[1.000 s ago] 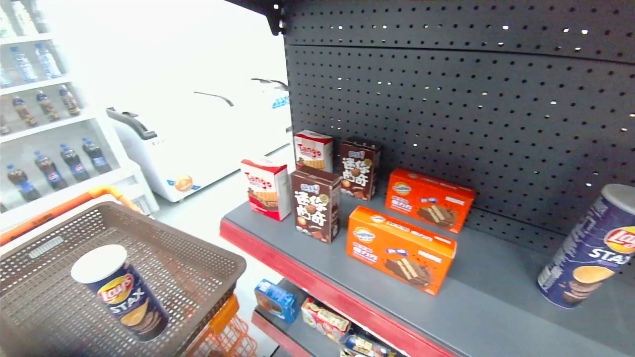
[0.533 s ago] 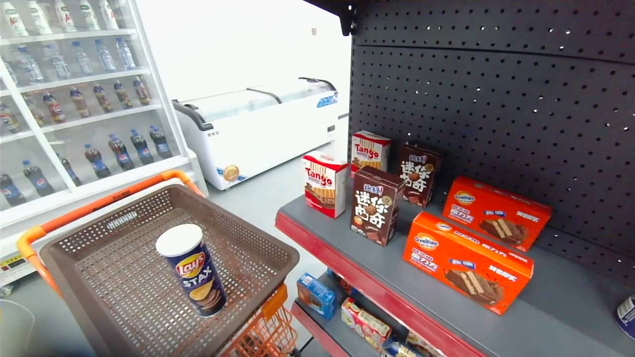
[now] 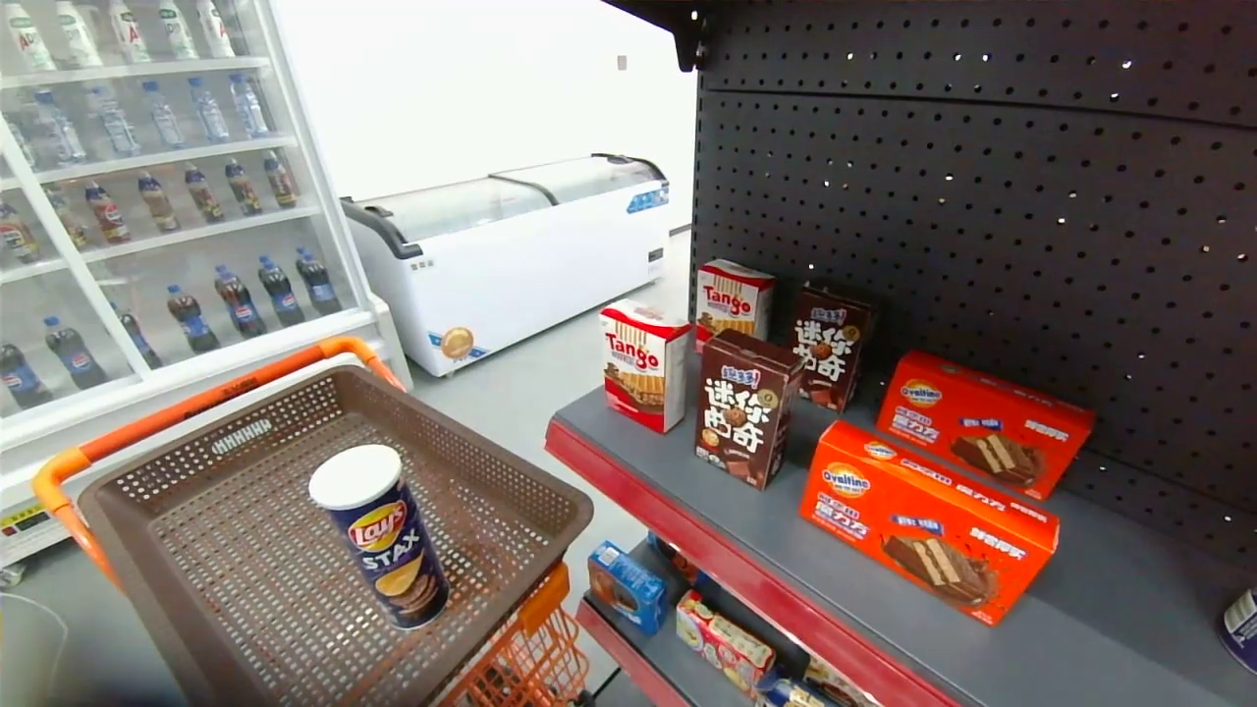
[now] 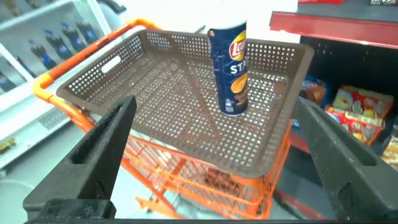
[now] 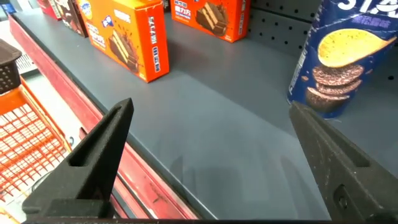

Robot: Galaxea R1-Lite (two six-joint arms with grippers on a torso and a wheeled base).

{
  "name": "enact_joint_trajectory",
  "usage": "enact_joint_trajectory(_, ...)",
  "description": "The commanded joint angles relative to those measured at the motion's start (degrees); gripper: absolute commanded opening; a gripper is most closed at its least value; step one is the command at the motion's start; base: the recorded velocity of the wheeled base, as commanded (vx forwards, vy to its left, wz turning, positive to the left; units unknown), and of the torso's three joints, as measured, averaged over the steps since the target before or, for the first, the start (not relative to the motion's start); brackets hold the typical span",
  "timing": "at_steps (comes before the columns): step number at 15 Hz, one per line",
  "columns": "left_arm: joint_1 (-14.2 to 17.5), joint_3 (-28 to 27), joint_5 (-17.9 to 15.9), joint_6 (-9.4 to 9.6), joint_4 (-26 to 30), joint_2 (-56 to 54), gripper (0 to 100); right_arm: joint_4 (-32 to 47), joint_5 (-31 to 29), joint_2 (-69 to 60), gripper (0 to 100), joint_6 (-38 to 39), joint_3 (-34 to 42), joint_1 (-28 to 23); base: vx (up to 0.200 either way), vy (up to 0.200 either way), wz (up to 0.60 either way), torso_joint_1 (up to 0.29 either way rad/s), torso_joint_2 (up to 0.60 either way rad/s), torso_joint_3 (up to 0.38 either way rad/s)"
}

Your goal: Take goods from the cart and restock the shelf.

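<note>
One chip can is stood upright in the cart basket for grasping; left gripper and right gripper are spread, empty.

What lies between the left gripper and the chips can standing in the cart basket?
In the left wrist view, just the bare mesh floor of the basket; the open left gripper is apart from the chips can.

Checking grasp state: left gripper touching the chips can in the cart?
Apart. Left wrist view: chips can stands in the basket, clear gaps to the open left gripper either side.
</note>
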Motion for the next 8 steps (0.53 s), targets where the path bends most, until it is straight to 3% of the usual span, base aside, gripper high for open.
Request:
enact_joint_trajectory(1, -0.30, -11.19, 0.05, 0.56, 3.88, 18.07, 100, -0.02, 0.04, -0.01, 100, 0.05, 0.00, 0.01, 0.000, 0.000, 0.00, 0.000, 0.00, 0.000)
enact_joint_trajectory(2, -0.21, -12.77, -0.13, 0.47, 2.91, 22.91, 100, -0.02, 0.04, -0.01, 100, -0.04, 0.00, 0.01, 0.000, 0.000, 0.00, 0.000, 0.00, 0.000)
enact_joint_trajectory(4, -0.04, -14.62, 0.14, 2.14, 0.80, 31.26, 100, -0.02, 0.04, -0.01, 100, -0.04, 0.00, 0.01, 0.000, 0.000, 0.00, 0.000, 0.00, 0.000)
enact_joint_trajectory(5, 1.63, -14.79, -0.30, 2.32, 0.54, 35.56, 100, -0.02, 0.04, -0.01, 100, 0.05, 0.00, 0.01, 0.000, 0.000, 0.00, 0.000, 0.00, 0.000)
enact_joint_trajectory(7, 4.71, -15.41, -5.05, 2.67, -1.31, 43.21, 100, -0.02, 0.04, -0.01, 100, 0.05, 0.00, 0.01, 0.000, 0.000, 0.00, 0.000, 0.00, 0.000)
enact_joint_trajectory(8, 6.82, -15.41, -9.62, 2.67, -3.59, 49.63, 100, -0.02, 0.04, -0.01, 100, -0.04, 0.00, 0.01, 0.000, 0.000, 0.00, 0.000, 0.00, 0.000)
